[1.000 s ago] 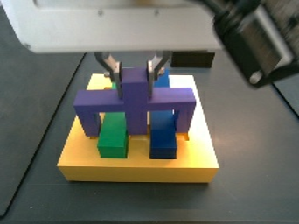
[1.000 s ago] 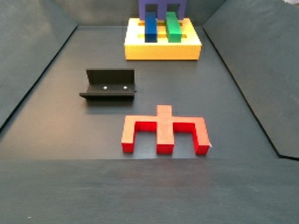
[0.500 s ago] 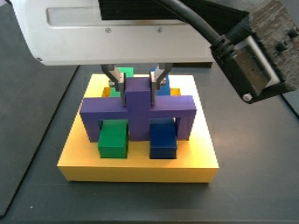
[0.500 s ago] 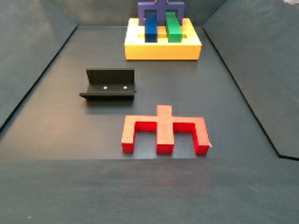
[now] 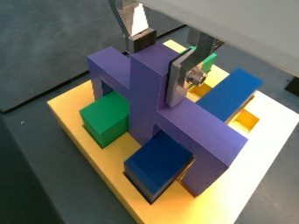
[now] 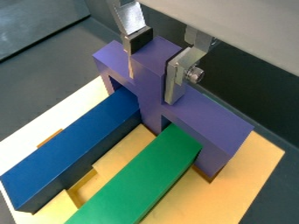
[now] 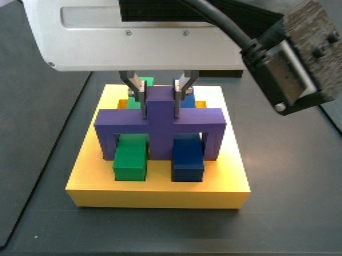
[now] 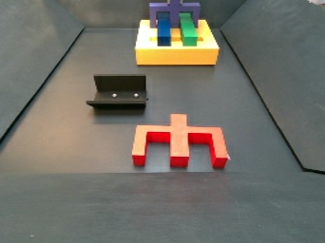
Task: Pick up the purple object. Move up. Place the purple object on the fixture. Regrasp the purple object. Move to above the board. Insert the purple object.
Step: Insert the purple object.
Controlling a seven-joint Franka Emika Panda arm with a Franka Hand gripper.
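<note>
The pincer (image 5: pixel 162 54) stands directly above the large flat yellow slotted board (image 7: pixel 160 190) and pinches the raised centre tab of the purple bridge-shaped block (image 7: pixel 158 122). In both wrist views a flat silver finger (image 6: pixel 177 74) lies against each side of the tab.

The purple block (image 5: pixel 152 105) sits upright on the board, crossbar level. Its three legs come down at the outer sides of, and between, a green bar (image 7: pixel 130 158) and a blue bar (image 7: pixel 187 160), which it straddles. Its long axis runs across those two bars, which lie side by side in the board's slots (image 6: pixel 117 166).

Governing relation: the block hangs straight below the pincer, tab vertical, legs pointing down into the board. Judged from this, insertion has hardly begun.

The dark L-shaped fixture (image 8: pixel 118 92) and a red pronged piece (image 8: pixel 181 142) stand on the tabletop (image 8: pixel 76 180), well apart from the board (image 8: pixel 177 54).
</note>
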